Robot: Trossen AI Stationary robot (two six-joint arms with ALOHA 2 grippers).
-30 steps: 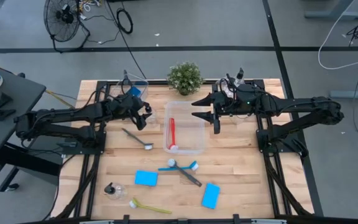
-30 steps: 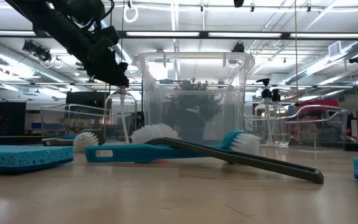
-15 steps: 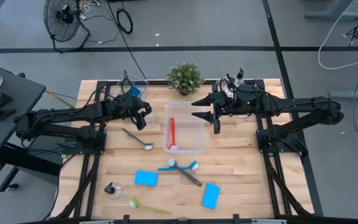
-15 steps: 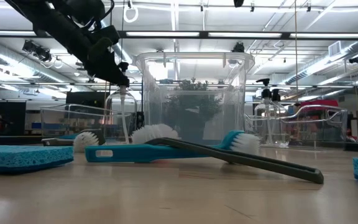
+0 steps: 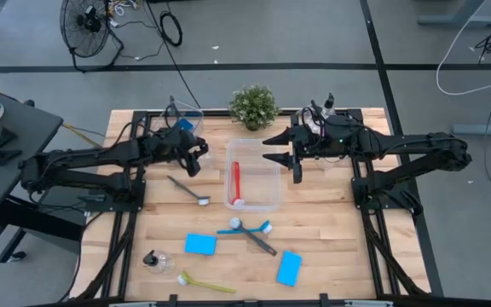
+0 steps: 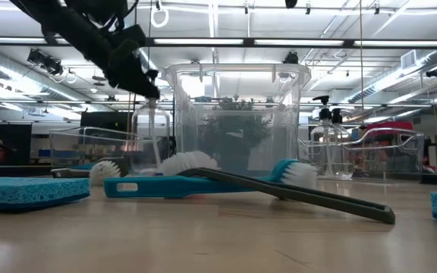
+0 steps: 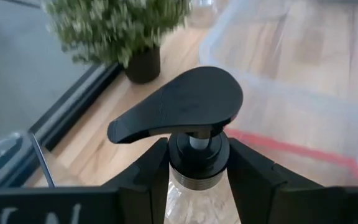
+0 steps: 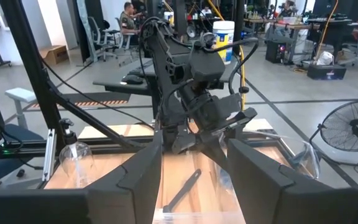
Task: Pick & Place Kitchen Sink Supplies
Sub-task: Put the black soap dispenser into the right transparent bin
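Observation:
My left gripper (image 5: 197, 159) is at the far left, beside the clear bin (image 5: 267, 203), shut on a small clear bottle (image 6: 149, 130) with a black pump top (image 7: 185, 102). In the bin lies a red brush (image 5: 235, 183). My right gripper (image 5: 273, 147) hovers open above the bin's far right corner, holding nothing. A grey brush (image 5: 187, 189), a blue and a dark brush crossed (image 5: 250, 232), two blue sponges (image 5: 200, 244) (image 5: 289, 267), a second bottle (image 5: 154, 260) standing upright, and a yellow-green brush (image 5: 205, 283) rest on the table. My left gripper pinches the bottle's neck collar (image 7: 199, 167) just under the pump head, one finger (image 7: 148, 177) on each side. The fingers slant downward from the table's left. The bottle hangs upright below them; brushes in the low view hide its base.
A small potted plant (image 5: 253, 105) stands at the far edge behind the bin. Another clear bin (image 5: 186, 115) sits at the far left corner. Bare wood lies to the right of the middle bin and along the near right.
My left gripper has shut on the bottle's neck without shifting across the table. In the low view the gripper and bottle now stand slightly higher than before.

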